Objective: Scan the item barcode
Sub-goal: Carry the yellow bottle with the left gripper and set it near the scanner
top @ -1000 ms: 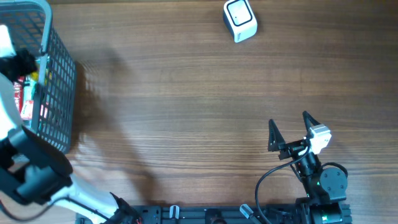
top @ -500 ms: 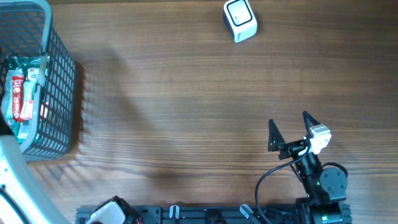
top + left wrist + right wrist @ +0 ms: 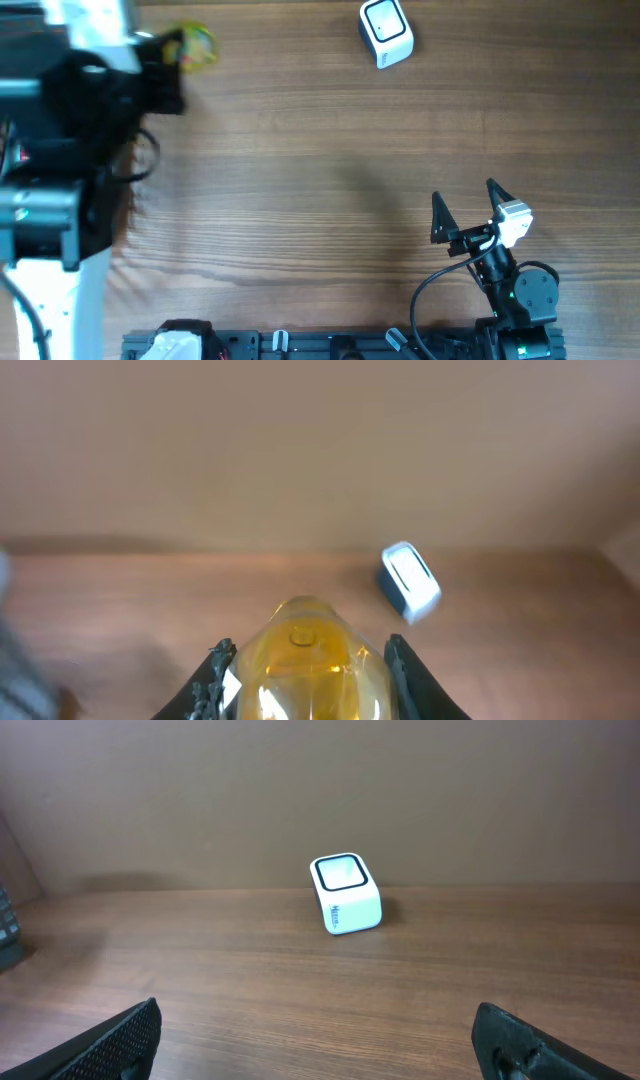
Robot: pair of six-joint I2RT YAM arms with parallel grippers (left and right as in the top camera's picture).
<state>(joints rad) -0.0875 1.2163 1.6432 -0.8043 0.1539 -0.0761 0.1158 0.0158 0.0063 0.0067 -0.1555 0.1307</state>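
Far-left corner, left gripper [image 3: 307,658]: mine, closed partway on the yellow container [image 3: 198,44], one finger on each flank; held clear above the table [image 3: 300,180].
Yellow container: rounded and see-through amber. I cannot find a barcode on any face that shows.
Long axis: runs along my fingers, with the rounded end leading out past the tips. From overhead that end points right, roughly along the far edge of the table.
Scanner [image 3: 386,32]: small white box with a dark-framed window on top, standing at the far edge near the middle and turned a little askew.
Bearing, container to scanner: to the right along the far edge, well apart. In the left wrist view the scanner sits ahead and off to the right of the leading end.
Right gripper [image 3: 464,197]: jaws spread wide, nothing in them, parked at the near right. It faces the scanner squarely in its own view.
Nearer arm: neither is plainly nearer, but only my left carries the container, so I judge the move is its to make.
Coming move, as I judge it: carry the container right until it is over the window, then turn it about its long axis until the code faces down.
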